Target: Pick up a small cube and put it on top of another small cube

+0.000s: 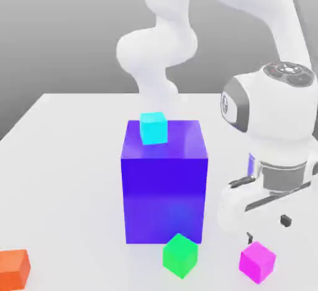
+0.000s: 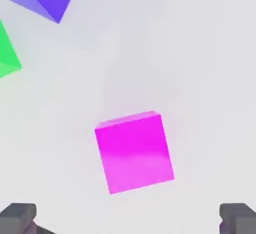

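The small magenta-pink cube (image 1: pixel 257 262) rests on the white table near the front, at the exterior view's right. My gripper (image 1: pixel 268 229) hovers just above and slightly behind it, pointing down. In the hand view the cube (image 2: pixel 134 152) lies on the table ahead of the gripper (image 2: pixel 128 219), whose two dark fingertips (image 2: pixel 19 217) stand far apart with nothing between them. The gripper is open and touches nothing.
A big blue-violet block (image 1: pixel 164 184) stands mid-table with a cyan cube (image 1: pixel 153 128) on top. A green cube (image 1: pixel 180 255) sits in front of the block, left of the magenta one. An orange cube (image 1: pixel 13 269) lies at the front left corner.
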